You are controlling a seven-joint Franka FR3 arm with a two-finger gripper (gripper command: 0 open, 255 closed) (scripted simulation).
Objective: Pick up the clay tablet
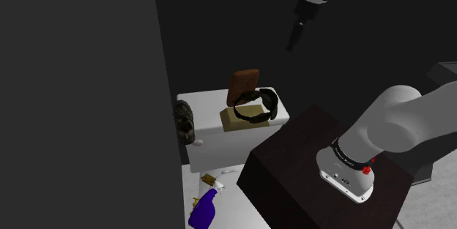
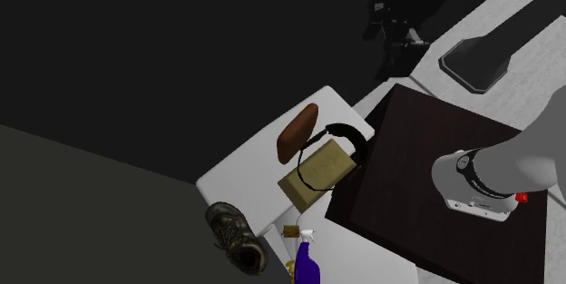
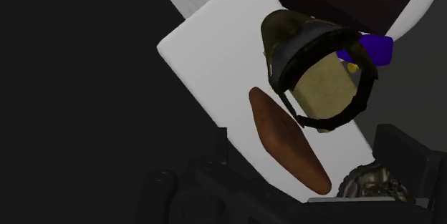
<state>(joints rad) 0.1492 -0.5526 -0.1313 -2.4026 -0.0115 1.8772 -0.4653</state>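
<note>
The clay tablet [image 1: 244, 86] is a reddish-brown slab standing on edge on a white surface [image 1: 201, 99], just behind a tan box [image 1: 238, 120] ringed by black headphones [image 1: 256, 107]. In the second exterior view the tablet [image 2: 297, 133] leans by the box [image 2: 317, 178]. My black gripper [image 1: 294, 44] hangs high above, up and towards the shoulder view's right of the tablet, touching nothing. In the wrist view the tablet [image 3: 286, 138] appears edge-on as a narrow brown strip beside the headphones [image 3: 322, 65]; my fingers [image 3: 401, 151] stand apart, open and empty.
A worn dark shoe [image 1: 184, 120] sits at the white surface's edge, towards the shoulder view's left. A blue spray bottle [image 1: 205, 209] lies on a lower white ledge. My dark stand [image 1: 307, 162] abuts the surface beside the headphones. A grey wall [image 1: 80, 96] rises on the shoulder view's left.
</note>
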